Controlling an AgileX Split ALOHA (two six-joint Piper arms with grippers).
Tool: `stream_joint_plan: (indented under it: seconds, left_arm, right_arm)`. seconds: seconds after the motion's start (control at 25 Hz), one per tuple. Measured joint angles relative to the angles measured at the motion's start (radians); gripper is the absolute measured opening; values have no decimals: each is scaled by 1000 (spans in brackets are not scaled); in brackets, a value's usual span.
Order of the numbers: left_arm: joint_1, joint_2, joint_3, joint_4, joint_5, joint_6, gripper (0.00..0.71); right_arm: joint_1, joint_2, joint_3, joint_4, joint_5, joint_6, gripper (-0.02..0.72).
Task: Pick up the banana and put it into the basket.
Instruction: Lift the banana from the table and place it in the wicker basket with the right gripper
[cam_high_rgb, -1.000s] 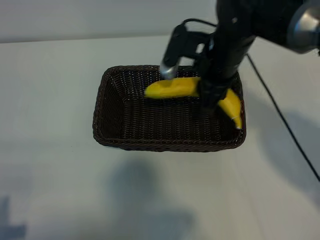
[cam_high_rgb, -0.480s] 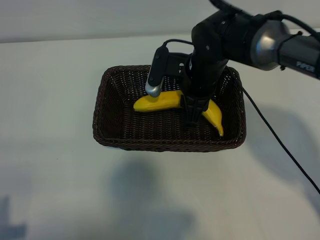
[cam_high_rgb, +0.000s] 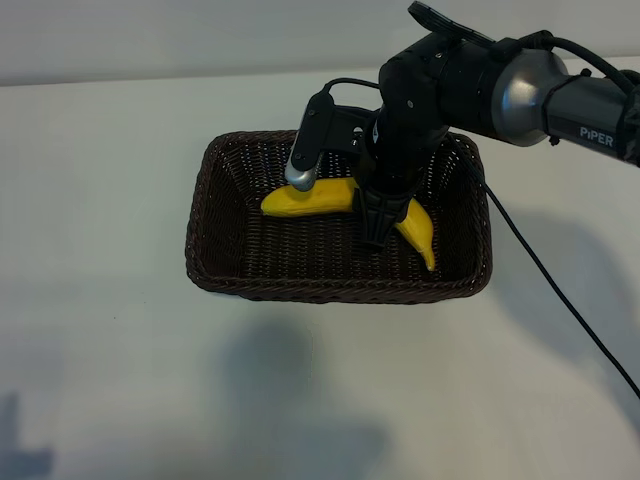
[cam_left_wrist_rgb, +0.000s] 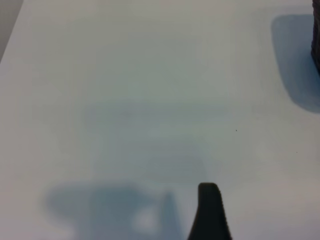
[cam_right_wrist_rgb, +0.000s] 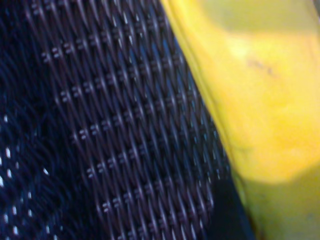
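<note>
At the far left nothing of the left arm shows in the exterior view; its wrist view gives only bare table (cam_left_wrist_rgb: 125, 100) and one dark fingertip (cam_left_wrist_rgb: 209, 212) of the left gripper, idle over that surface with its jaws standing well apart and nothing between them; moving right, the basket (cam_high_rgb: 215, 262) sits on the table near the middle of the scene, dark woven wicker with low sloping sides; inside it, toward its right half, the banana (cam_high_rgb: 300, 201) lies low over the woven floor, its blunt end pointing left and its tapered end (cam_high_rgb: 422, 243) angling toward the near right corner; whether it rests on the weave or hangs just above it I cannot tell; the right gripper (cam_high_rgb: 378, 215) reaches down into the basket from the far right and is clamped across the banana's middle, jaws closed to about the fruit's width; the right wrist view shows yellow peel (cam_right_wrist_rgb: 260, 100) close against the wicker (cam_right_wrist_rgb: 100, 125); the banana looks light, fairly stiff along its curve but soft-fleshed and smooth-skinned, so a hard squeeze could bruise it; the thick middle is the sound place to hold, as here.
</note>
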Motion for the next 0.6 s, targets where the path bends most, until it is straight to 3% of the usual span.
stream_joint_plan:
  seconds: [0.24, 0.4, 0.6]
  left_arm:
    - [0, 0, 0, 0, 0, 0, 560]
    - [0, 0, 0, 0, 0, 0, 560]
    - [0, 0, 0, 0, 0, 0, 560]
  right_arm:
    - [0, -1, 0, 0, 11, 4, 614]
    - [0, -23, -17, -2, 76, 58, 629]
    - [-5, -38, -136, 3, 232, 198, 595]
